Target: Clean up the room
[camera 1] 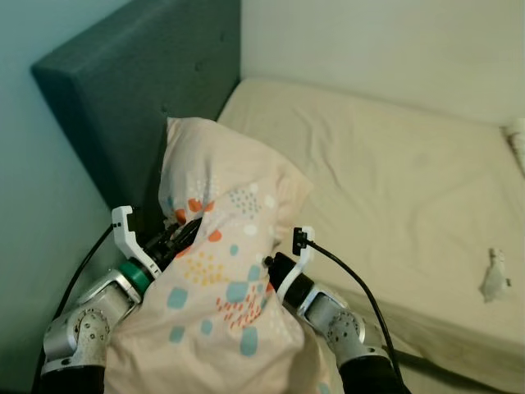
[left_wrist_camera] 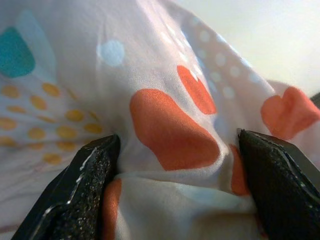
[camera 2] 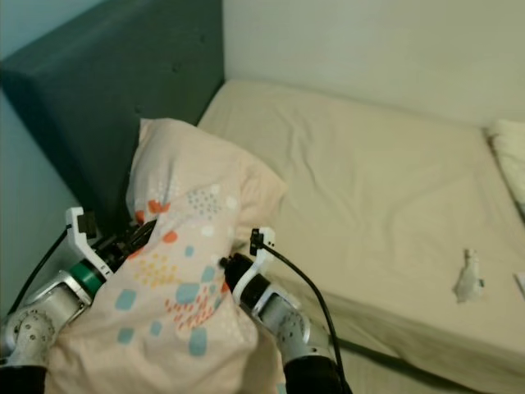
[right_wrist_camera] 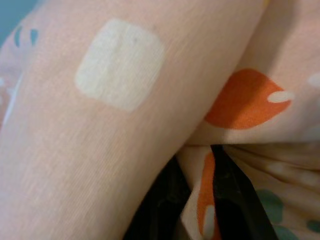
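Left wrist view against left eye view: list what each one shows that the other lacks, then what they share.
Left wrist view alone: up close, a fold of the pillow bunched between the left claw's two rough black pads, orange blotches creased in the pinch.

Left eye view alone: the dark teal headboard, the beige mattress, a small crumpled white scrap on it, and the right claw pressed into the pillow's other side.

Both: the patterned peach pillow and the left claw gripping it.

Dark teal headboard (camera 1: 156, 90), beige mattress (camera 1: 385, 197) (wrinkled sheet), pale wall (camera 1: 385, 41)
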